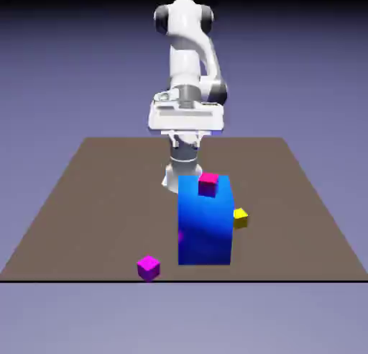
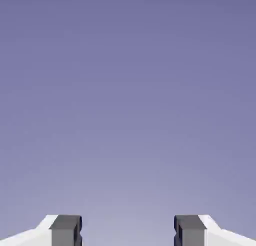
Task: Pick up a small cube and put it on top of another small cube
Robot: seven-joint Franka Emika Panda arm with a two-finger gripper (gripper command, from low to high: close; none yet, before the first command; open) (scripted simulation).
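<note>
The tiny yellow cube (image 1: 240,217) rests on the table, touching or just beside the big blue block's (image 1: 205,223) right side in the exterior view. My gripper (image 1: 185,132) hangs high above the table, behind the blue block and well away from the yellow cube. The hand view holds only the plain backdrop. Its two grey fingertips (image 2: 65,229) stand wide apart, so my gripper (image 2: 128,231) is open with nothing in it.
A pink cube (image 1: 208,183) lies on top of the blue block. A magenta cube (image 1: 148,267) sits near the table's front edge, left of the block. A faint reflection of the magenta cube shows at the block's left side.
</note>
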